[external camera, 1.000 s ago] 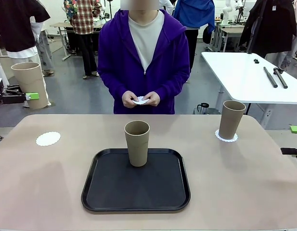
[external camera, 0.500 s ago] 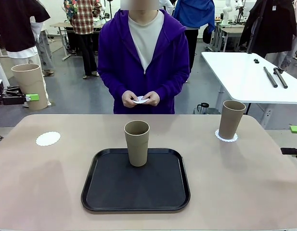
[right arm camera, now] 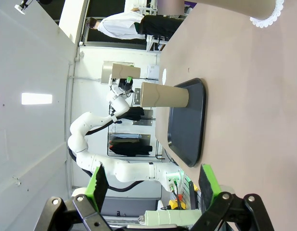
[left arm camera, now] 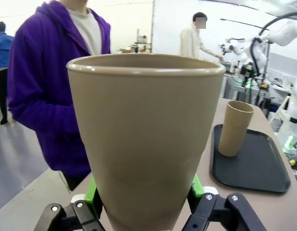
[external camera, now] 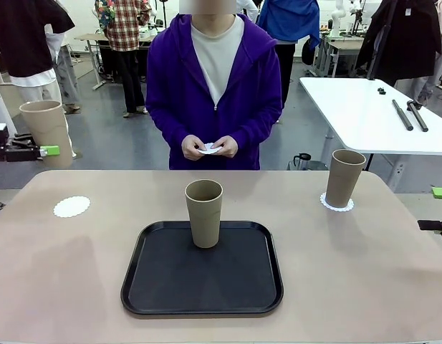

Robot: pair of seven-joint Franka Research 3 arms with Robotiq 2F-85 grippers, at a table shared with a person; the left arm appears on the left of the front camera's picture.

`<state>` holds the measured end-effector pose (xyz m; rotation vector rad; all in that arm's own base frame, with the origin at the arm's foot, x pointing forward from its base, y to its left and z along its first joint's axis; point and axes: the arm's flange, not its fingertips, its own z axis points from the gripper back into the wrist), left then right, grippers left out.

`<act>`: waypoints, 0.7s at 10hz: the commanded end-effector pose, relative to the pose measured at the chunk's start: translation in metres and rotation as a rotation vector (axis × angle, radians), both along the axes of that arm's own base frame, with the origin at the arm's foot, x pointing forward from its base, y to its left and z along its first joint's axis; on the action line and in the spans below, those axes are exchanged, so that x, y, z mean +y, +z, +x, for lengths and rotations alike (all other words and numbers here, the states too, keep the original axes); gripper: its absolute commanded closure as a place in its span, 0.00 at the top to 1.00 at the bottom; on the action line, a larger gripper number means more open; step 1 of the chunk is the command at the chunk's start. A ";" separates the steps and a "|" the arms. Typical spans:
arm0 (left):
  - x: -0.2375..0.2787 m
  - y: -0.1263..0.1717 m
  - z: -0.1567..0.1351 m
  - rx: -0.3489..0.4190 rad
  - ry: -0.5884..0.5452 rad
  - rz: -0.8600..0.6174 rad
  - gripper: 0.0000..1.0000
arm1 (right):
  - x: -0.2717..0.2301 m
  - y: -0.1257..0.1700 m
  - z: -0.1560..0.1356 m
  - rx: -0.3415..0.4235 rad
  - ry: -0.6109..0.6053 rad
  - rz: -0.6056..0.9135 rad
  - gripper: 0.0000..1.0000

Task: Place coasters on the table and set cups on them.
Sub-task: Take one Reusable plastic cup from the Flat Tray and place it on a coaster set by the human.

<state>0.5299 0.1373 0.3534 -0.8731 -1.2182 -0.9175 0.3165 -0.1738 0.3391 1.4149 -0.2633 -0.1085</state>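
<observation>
**Left gripper clamped on a cup, up and to the left of the tray**

The left gripper (left arm camera: 144, 192) has its two fingers closed on the held cup (left arm camera: 146, 130). In the left wrist view a green pad presses each side of the cup's lower wall, and the cup stands upright between them with its rim level. In the front view this cup hangs well to the left of the black tray (external camera: 206, 283) and beyond it, past the table's (external camera: 349, 279) far left corner.

A second cup (external camera: 205, 213) stands upright on the tray, near its far edge. A third cup (external camera: 344, 178) stands well to the right of the tray, on a coaster (external camera: 337, 204). A bare coaster (external camera: 71, 206) lies flat on the table to the left of the tray, nearer the tray than the held cup is.

The right gripper (right arm camera: 153, 185) has its fingers wide apart with nothing between them. It points toward the tray from the right.

The held cup's base is cut off by the bottom edge of the left wrist view, and whether it is over the table is unclear. The front view cuts off most of the right gripper at the picture's edge. Beyond the tray, the person's hands (external camera: 194, 148) hold something small and white (external camera: 210, 149), too small to make out.
</observation>
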 end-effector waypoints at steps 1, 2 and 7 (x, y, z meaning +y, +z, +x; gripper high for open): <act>0.019 -0.027 0.004 -0.022 -0.081 -0.014 0.83 | 0.001 0.001 0.000 -0.009 0.001 0.007 1.00; 0.024 -0.044 0.012 -0.038 -0.096 -0.016 0.83 | 0.001 0.001 0.000 -0.009 0.001 0.007 1.00; 0.019 -0.098 0.021 -0.034 -0.158 -0.004 0.83 | 0.001 0.001 0.000 -0.009 0.001 0.007 1.00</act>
